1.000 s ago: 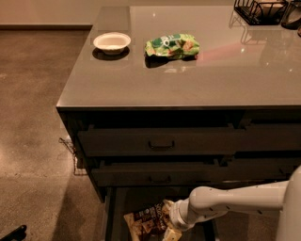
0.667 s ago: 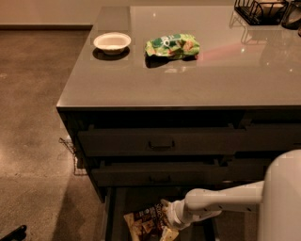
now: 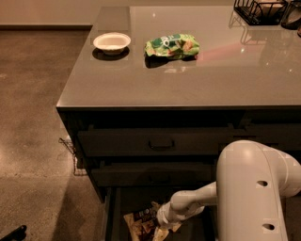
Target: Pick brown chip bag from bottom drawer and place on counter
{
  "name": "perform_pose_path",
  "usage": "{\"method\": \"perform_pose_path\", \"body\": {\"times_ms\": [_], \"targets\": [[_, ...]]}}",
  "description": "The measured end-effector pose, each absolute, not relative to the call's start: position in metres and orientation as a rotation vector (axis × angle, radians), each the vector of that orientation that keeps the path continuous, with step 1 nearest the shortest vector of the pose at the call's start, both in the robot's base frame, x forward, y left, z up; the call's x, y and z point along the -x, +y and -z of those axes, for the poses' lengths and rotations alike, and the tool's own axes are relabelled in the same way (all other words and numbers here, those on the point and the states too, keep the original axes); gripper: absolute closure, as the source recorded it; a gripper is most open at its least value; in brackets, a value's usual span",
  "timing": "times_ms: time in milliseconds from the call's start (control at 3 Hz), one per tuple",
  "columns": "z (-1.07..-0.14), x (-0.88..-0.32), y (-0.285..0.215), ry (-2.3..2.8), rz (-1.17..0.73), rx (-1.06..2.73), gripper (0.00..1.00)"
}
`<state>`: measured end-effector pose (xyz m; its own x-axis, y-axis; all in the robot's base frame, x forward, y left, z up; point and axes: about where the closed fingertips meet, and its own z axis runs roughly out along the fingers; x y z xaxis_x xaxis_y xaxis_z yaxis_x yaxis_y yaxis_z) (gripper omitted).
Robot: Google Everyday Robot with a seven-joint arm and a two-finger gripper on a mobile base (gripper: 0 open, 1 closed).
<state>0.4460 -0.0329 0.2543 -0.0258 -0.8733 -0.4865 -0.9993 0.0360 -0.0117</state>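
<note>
- Step in hand: the pick. The arm [image 3: 197, 201] reaches down into the open bottom drawer [image 3: 117, 207], with the pincer [image 3: 160, 231] at the very bottom edge of view.
- The brown chip bag [image 3: 141, 219] lies on the drawer floor, just left of the pincer and partly under it. It looks to be in contact, and the bag is not lifted.
- Pincer state: it is spread, not pressed together or pinching the bag. The tip is low in the view and overlaps the bag.
- My read is early in the task: the grasp is still to be made, and nothing has been carried yet.
- The counter [image 3: 188, 84] is well above the pincer and behind it. Between them, directly overhead, are the two shallower drawers [image 3: 161, 141], both closed.
- Next move calls for:
  - a confirmed pinch on the crinkly foil, which could slip or tear if only an edge is caught
  - a pull out toward the room before rising, so the bag clears the drawer fronts and the counter lip
  - then up and over to a free patch of counter
- Drop zone: the green chip bag [image 3: 171, 45] and the white bowl [image 3: 112, 42] sit far up, slightly left of the pincer's line, and a wire rack [image 3: 261, 9] is up and to the right. The near counter strip above the pincer looks like the easiest spot.
</note>
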Motion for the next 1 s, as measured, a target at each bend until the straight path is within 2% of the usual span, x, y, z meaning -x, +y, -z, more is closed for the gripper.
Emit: {"method": "perform_pose_path", "body": {"times_ms": [333,1000], "targets": [[-0.254,-0.446,-0.033,1.96,-0.48,1.897,0.0],[-0.212,-0.469,-0.013,1.885,-0.357,1.997,0.0]]}}
